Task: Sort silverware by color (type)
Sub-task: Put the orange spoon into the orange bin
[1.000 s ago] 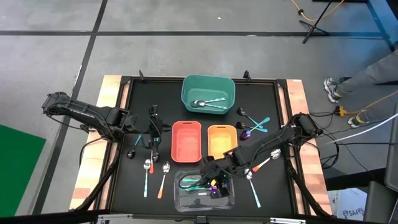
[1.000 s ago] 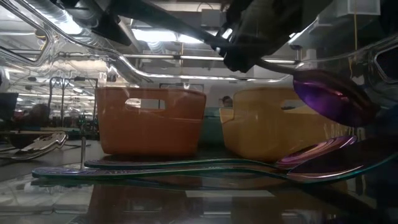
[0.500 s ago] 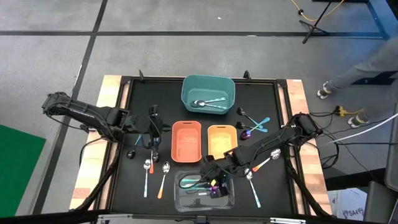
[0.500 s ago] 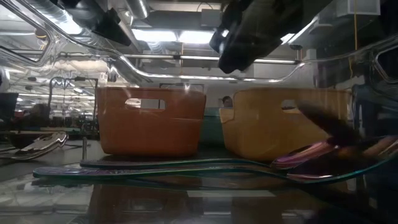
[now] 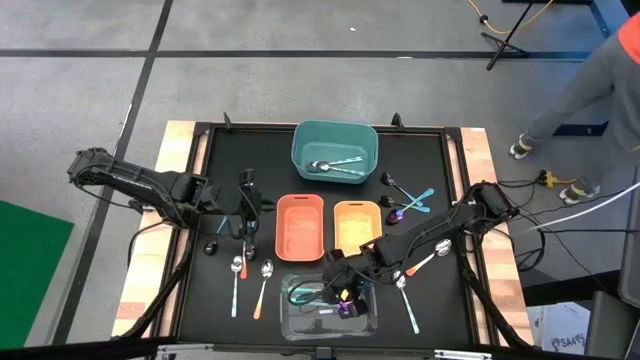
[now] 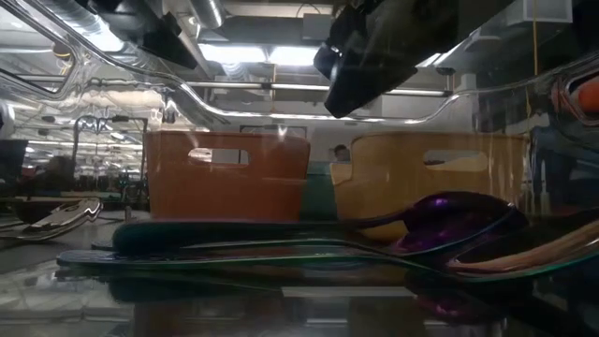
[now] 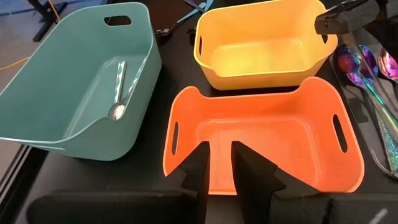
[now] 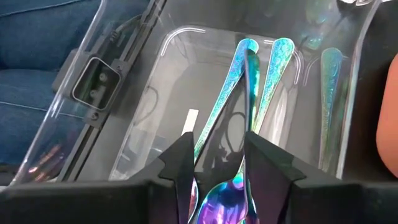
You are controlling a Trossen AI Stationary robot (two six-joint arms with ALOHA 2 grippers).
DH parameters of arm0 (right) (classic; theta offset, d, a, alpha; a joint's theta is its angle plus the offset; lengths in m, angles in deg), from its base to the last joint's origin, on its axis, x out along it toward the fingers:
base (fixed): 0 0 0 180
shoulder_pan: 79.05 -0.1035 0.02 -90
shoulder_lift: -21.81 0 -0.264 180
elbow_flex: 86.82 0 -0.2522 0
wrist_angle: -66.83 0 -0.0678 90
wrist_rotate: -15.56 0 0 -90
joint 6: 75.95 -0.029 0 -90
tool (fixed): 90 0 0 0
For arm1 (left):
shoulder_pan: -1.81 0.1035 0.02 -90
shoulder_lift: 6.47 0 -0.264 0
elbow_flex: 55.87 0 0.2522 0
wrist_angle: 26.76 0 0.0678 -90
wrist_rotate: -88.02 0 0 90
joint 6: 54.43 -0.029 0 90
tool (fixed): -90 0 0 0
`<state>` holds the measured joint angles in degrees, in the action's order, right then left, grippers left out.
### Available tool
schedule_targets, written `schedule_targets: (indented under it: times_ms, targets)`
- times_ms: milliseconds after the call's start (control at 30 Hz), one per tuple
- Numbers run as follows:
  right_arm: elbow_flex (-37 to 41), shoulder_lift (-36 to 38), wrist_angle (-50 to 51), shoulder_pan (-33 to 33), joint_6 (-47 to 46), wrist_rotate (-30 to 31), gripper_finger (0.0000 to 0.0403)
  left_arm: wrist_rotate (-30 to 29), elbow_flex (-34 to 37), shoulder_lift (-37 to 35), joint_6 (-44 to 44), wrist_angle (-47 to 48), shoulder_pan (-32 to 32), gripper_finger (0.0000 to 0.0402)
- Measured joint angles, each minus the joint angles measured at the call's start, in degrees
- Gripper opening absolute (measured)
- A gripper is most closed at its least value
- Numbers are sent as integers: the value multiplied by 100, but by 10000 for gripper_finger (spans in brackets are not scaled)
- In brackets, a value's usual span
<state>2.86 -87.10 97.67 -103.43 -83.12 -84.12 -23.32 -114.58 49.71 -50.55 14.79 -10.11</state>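
My right gripper (image 8: 225, 163) is open over the clear bin (image 5: 330, 310) at the table's near edge. An iridescent purple-teal spoon (image 8: 227, 194) lies below its fingers, on several other iridescent spoons (image 6: 281, 253) in that bin. I see no finger touching it. My left gripper (image 7: 217, 171) waits left of the orange bin (image 5: 300, 226), its fingers a little apart with nothing between them. Silver spoons (image 7: 118, 93) lie in the teal bin (image 5: 335, 150). The yellow bin (image 5: 356, 224) holds nothing.
Loose spoons lie on the black mat: four at the near left (image 5: 250, 282), two at the near right (image 5: 410, 285), several at the far right (image 5: 408, 203). A person (image 5: 600, 60) stands beyond the table's far right corner.
My right gripper has let go of the iridescent spoon it held tilted above the clear bin. The spoon has dropped and now lies on the other iridescent spoons there. The gripper has stayed over the bin.
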Motion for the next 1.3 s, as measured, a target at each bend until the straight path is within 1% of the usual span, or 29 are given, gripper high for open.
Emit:
schedule_targets:
  times_ms: [200, 467, 700, 1000, 1200, 1300]
  targets:
    - [-67, 0, 142, 0, 10, 2, 129, 0, 0, 0, 0, -2, 0, 60]
    - [-836, 9, 1507, 2, 21, 4, 129, -1, 0, 0, 0, 0, 1, 60]
    - [-1378, 11, 2358, 2, 189, 21, 129, 0, 0, 0, 62, 0, 2, 60]
    - [-1906, 11, 3449, 2, 616, 628, 129, 1, -2, 0, 1168, 79, 2, 60]
    - [-2330, 11, 4312, 2, 1105, 1151, 129, 250, -7, 0, 1942, 835, 0, 62]
    - [-2525, 11, 4798, 2, 1268, 1398, 129, 273, -7, 0, 2421, 1305, 2, 79]
